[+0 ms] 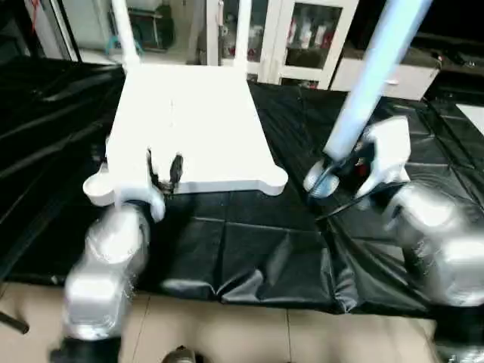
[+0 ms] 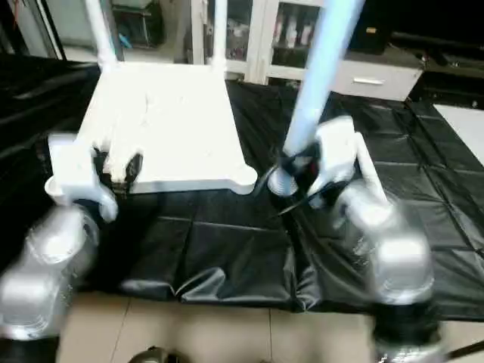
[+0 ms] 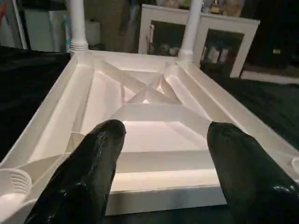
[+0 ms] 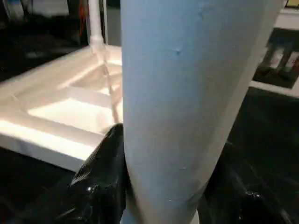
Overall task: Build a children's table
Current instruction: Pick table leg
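The white table top (image 1: 204, 113) lies upside down on the black sheet, its X ribs (image 3: 149, 91) facing up. Two white legs (image 1: 125, 34) (image 1: 243, 38) stand in its far corner sockets. The near sockets (image 1: 98, 189) (image 1: 276, 181) hold nothing. My left gripper (image 1: 165, 172) stands open at the top's near rim, its fingers (image 3: 88, 172) apart above the rim with nothing between them. A third leg (image 1: 374, 76) is held nearly upright, leaning right, in my right gripper (image 1: 344, 168), which is shut on it near its lower end (image 1: 321, 183), just right of the near right socket.
A crinkled black sheet (image 1: 249, 249) covers the low work surface, and its front edge drops to a tiled floor (image 1: 242, 333). White glass-door cabinets (image 1: 302, 38) stand behind the table top. Bare sheet lies between my two arms.
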Robot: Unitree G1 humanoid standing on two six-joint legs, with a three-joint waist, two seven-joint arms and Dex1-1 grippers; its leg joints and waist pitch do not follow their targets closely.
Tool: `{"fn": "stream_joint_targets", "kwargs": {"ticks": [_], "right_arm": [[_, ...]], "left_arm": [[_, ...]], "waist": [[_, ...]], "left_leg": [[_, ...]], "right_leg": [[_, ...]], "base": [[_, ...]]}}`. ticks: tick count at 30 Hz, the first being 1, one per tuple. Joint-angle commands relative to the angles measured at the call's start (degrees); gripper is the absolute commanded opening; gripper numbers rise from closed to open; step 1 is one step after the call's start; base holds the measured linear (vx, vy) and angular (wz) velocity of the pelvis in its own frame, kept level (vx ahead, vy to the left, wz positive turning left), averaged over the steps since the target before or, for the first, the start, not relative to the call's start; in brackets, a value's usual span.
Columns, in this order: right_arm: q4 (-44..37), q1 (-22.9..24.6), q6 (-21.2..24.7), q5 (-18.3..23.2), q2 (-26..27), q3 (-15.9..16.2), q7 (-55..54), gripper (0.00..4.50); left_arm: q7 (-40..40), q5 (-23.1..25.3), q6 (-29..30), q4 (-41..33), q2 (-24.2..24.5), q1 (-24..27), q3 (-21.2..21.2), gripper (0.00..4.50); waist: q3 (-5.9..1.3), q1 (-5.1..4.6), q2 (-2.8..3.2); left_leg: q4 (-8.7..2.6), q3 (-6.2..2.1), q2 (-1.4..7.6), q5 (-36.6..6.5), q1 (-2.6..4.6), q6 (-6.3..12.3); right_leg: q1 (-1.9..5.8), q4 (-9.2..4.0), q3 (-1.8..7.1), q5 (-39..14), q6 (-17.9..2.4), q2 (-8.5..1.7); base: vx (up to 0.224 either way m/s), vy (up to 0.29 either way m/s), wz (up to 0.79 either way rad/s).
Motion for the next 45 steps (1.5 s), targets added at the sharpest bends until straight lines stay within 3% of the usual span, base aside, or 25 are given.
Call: {"fn": "stream_joint_targets", "kwargs": {"ticks": [1, 9, 10, 12, 13, 14, 15, 16, 17, 18, 19, 21, 25, 28, 29, 32, 34, 35, 36, 38, 40, 41, 42, 44, 45], "right_arm": [[-2.1, 0.2, -1.4, 0.5, 0.1, -1.7, -1.7, 1.86], [-0.6, 0.8, -3.4, -5.1, 1.6, 2.4, -4.8, 1.86], [-0.3, 1.0, -4.9, -7.9, 1.7, 3.5, -7.0, 1.86], [-0.7, 1.8, -7.1, -9.3, 1.7, 4.2, -7.8, 1.86], [-0.9, 2.2, -7.5, -9.3, 1.7, 4.5, -7.8, 1.86], [-1.5, 3.2, -6.6, -7.4, 1.8, 4.1, -6.7, 1.86], [-1.6, 3.6, -6.4, -6.9, 1.9, 3.9, -6.5, 1.86], [-1.9, 3.9, -5.7, -6.3, 2.1, 3.4, -6.1, 1.86], [-1.9, 4.0, -5.5, -6.2, 2.2, 3.3, -6.1, 1.86], [-2.2, 4.4, -4.7, -5.8, 2.6, 2.8, -6.0, 1.86], [-2.3, 4.6, -4.4, -5.6, 2.9, 2.6, -6.1, 1.86], [-2.6, 5.2, -4.3, -5.2, 3.1, 2.4, -6.0, 1.86], [-3.3, 6.3, -4.9, -5.9, 2.6, 3.1, -6.3, 1.86], [-3.9, 6.7, -4.9, -6.3, 2.2, 3.3, -6.2, 1.86], [-4.0, 6.6, -4.8, -6.3, 2.2, 3.1, -6.2, 1.86], [-4.0, 6.3, -4.5, -6.4, 1.9, 2.8, -6.1, 1.86], [-3.9, 6.2, -4.5, -6.6, 1.6, 2.9, -5.9, 1.86], [-3.8, 6.0, -4.5, -6.8, 1.2, 3.1, -5.7, 1.86], [-3.8, 6.0, -4.5, -6.9, 1.2, 3.1, -5.7, 1.86], [-3.3, 5.6, -5.0, -7.3, 0.4, 3.5, -5.2, 1.86], [-2.9, 5.2, -5.1, -7.5, 0.1, 3.5, -5.0, 1.86], [-2.8, 5.2, -5.1, -7.5, 0.1, 3.5, -4.9, 1.86], [-2.7, 5.0, -5.2, -7.6, 0.0, 3.5, -4.8, 1.86], [-2.3, 4.6, -5.3, -7.7, -0.2, 3.7, -4.5, 1.86], [-2.2, 4.5, -5.3, -7.7, -0.3, 3.7, -4.4, 1.86]], "left_arm": [[1.6, 1.5, -1.6, -0.1, -0.8, -0.8, -1.6, 3.31], [3.5, 7.3, -3.5, 1.7, 0.2, -3.1, -3.5, 3.31], [3.7, 7.6, -3.3, 1.8, 0.2, -3.4, -3.4, 3.31], [3.6, 7.0, -3.2, 1.7, -0.4, -3.2, -2.9, 3.31], [4.0, 6.8, -2.5, 1.5, -0.6, -3.0, -2.5, 3.31], [3.7, 6.4, -3.1, 1.2, -0.8, -2.6, -2.0, 3.31], [3.1, 5.9, -3.7, 1.1, -0.8, -2.4, -1.9, 3.31], [2.8, 6.4, -3.8, 0.9, -0.5, -2.3, -2.0, 3.31], [2.7, 6.6, -3.8, 0.9, -0.5, -2.3, -2.0, 3.31], [1.7, 6.4, -4.1, 0.6, -0.2, -2.2, -2.3, 3.31], [0.9, 6.0, -4.4, 0.5, -0.1, -2.0, -2.4, 3.31], [0.1, 5.6, -5.2, -0.1, -0.1, -1.6, -2.7, 3.31], [-0.3, 5.4, -4.4, -1.0, -0.9, -0.9, -3.2, 3.31], [-0.8, 5.6, -4.0, -1.3, -0.5, -0.7, -3.7, 3.31], [-1.0, 5.7, -4.0, -1.3, -0.5, -0.7, -3.8, 3.31], [-1.5, 5.5, -3.9, -1.2, -0.5, -0.6, -4.1, 3.31], [-1.6, 5.5, -3.9, -1.2, -0.6, -0.6, -4.2, 3.31], [-1.6, 5.4, -3.7, -1.2, -0.7, -0.6, -4.2, 3.31], [-1.6, 5.4, -3.8, -1.2, -0.7, -0.6, -4.2, 3.31], [-1.7, 5.6, -3.7, -1.2, -0.9, -0.6, -4.2, 3.31], [-1.6, 5.7, -3.7, -1.2, -1.1, -0.7, -4.2, 3.31], [-1.6, 5.8, -3.7, -1.2, -1.1, -0.7, -4.2, 3.31], [-1.6, 5.8, -3.7, -1.2, -1.2, -0.7, -4.2, 3.31], [-1.5, 5.9, -3.6, -1.3, -1.2, -0.7, -4.1, 3.31], [-1.5, 6.0, -3.5, -1.3, -1.3, -0.6, -4.1, 3.31]], "waist": [[-3.64, -0.32, 0.27], [-3.82, -1.13, 0.83], [-4.04, -1.97, 1.95], [-4.03, -3.01, 2.93], [-4.11, -3.16, 2.90], [-4.16, -3.31, 2.95], [-4.45, -3.22, 1.47], [-4.61, -2.82, 0.74], [-4.95, 0.00, -1.38], [-5.18, 0.53, -1.71], [-5.24, 0.89, -1.32], [-4.75, 0.86, 0.45], [-4.30, 0.25, 1.58], [-2.46, -0.96, 2.38], [-1.76, -1.62, 2.99], [-1.89, -2.59, 3.92], [-1.80, -3.47, 2.57], [-2.37, -3.45, 1.83], [-3.08, -2.32, 1.38], [-3.45, -1.57, 0.98], [-4.34, -2.21, 1.88], [-5.07, -3.01, 2.71], [-5.50, -4.47, 2.90], [-5.50, -5.72, 2.59], [-5.01, -5.23, 1.66]], "left_leg": [[-5.61, -3.39, 5.72, -20.5, 2.11, -5.67], [-6.24, -4.58, 6.33, -22.1, 2.03, -9.06], [-7.46, -6.65, 8.78, -24.8, 2.97, -11.84], [-11.00, -8.85, 14.44, -26.2, 3.52, -9.91], [-11.48, -8.97, 14.73, -25.8, 3.47, -8.65], [-10.68, -7.87, 13.51, -24.0, 3.32, -3.98], [-8.22, -5.81, 9.91, -21.8, 2.64, 0.66], [-5.14, -3.26, 5.67, -20.2, 1.26, 1.64], [0.09, -1.54, 0.61, -9.5, -1.21, 2.86], [-1.12, -2.53, 1.46, -2.2, -2.34, 2.11], [-1.76, -2.61, 1.63, -0.9, -2.43, 1.56], [-3.39, -3.29, 3.34, -3.9, -1.47, -1.08], [-5.07, -4.03, 5.29, -18.5, 1.72, -4.53], [-5.95, -4.78, 5.52, -38.0, 5.80, -5.95], [-6.09, -5.20, 5.58, -44.3, 7.58, -6.42], [-10.70, -6.14, 7.41, -52.7, 6.02, -7.38], [-8.24, -4.72, 5.28, -49.3, 7.64, -6.98], [-5.53, -3.68, 3.44, -38.7, 6.09, -5.66], [-4.16, -3.02, 2.90, -24.7, 2.78, -2.34], [-4.12, -2.90, 3.03, -14.6, 1.58, 0.47], [-5.85, -3.21, 3.91, -13.7, 3.66, 0.47], [-6.54, -4.42, 5.13, -12.3, 5.65, 1.80], [-6.75, -6.73, 6.85, -8.0, 8.31, 6.04], [-5.80, -8.79, 8.49, -5.2, 11.63, 13.64], [-4.53, -7.01, 6.74, -2.6, 10.00, 17.14]], "right_leg": [[0.98, -5.83, 4.03, -19.9, -6.1, -4.93], [1.02, -5.61, 3.41, -17.2, -2.9, -3.60], [1.08, -4.53, 2.35, -11.1, -2.3, -1.81], [-0.24, 0.62, 1.34, -4.9, -1.6, -0.82], [-0.57, 1.96, 1.27, -4.6, -1.6, -0.46], [-0.73, 2.26, 1.87, -3.6, -2.0, -0.95], [-0.06, -0.68, 3.49, -0.5, -4.6, -2.22], [0.58, -4.29, 4.46, 0.3, -7.7, -3.70], [3.18, -6.33, 6.56, -4.1, -4.7, -7.33], [3.64, -5.21, 5.90, -6.9, 1.6, -6.56], [3.61, -5.11, 5.42, -7.8, 4.3, -5.75], [2.26, -5.44, 3.91, -13.0, 4.4, -3.47], [1.54, -5.66, 3.51, -22.0, -1.0, -2.36], [1.09, -8.23, 1.81, -34.2, -2.4, -1.79], [1.31, -9.02, 0.09, -37.5, -1.8, -0.92], [5.25, -3.25, 0.25, -24.9, -2.9, -0.36], [3.78, -7.17, 1.08, -31.4, -4.1, -2.06], [5.54, -9.67, 2.16, -41.4, -3.3, -4.41], [8.38, -10.41, 4.08, -46.5, -1.6, -6.30], [8.79, -10.12, 4.21, -43.6, -2.1, -5.60], [7.62, -8.18, 2.59, -29.8, -5.3, -2.35], [6.76, -6.13, 1.68, -17.8, -8.1, -1.18], [4.46, -3.36, 0.66, -7.6, -9.6, -0.33], [0.38, -0.63, 0.80, -3.5, -8.8, -1.04], [1.12, -1.51, 2.20, 1.2, -8.9, -2.61]], "base": [[0.000, 0.000, 0.00], [0.000, 0.000, 0.00], [0.000, 0.000, 0.00], [0.000, 0.000, 0.00], [0.023, -0.094, 0.11], [0.024, -0.152, 0.06], [0.024, -0.152, 0.06], [0.016, -0.162, 0.00], [0.008, -0.157, -0.05], [0.008, -0.157, -0.05], [-0.008, -0.136, -0.10], [-0.016, -0.085, -0.12], [0.000, 0.000, 0.00], [0.001, 0.066, -0.01], [0.021, 0.081, -0.11], [0.021, 0.054, -0.10], [0.026, 0.007, -0.03], [0.073, 0.011, -0.14], [0.073, 0.011, -0.14], [0.109, 0.011, -0.09], [0.115, 0.011, -0.01], [0.152, 0.011, 0.05], [0.152, 0.011, 0.05], [0.158, -0.013, 0.06], [0.149, -0.029, 0.07]]}}
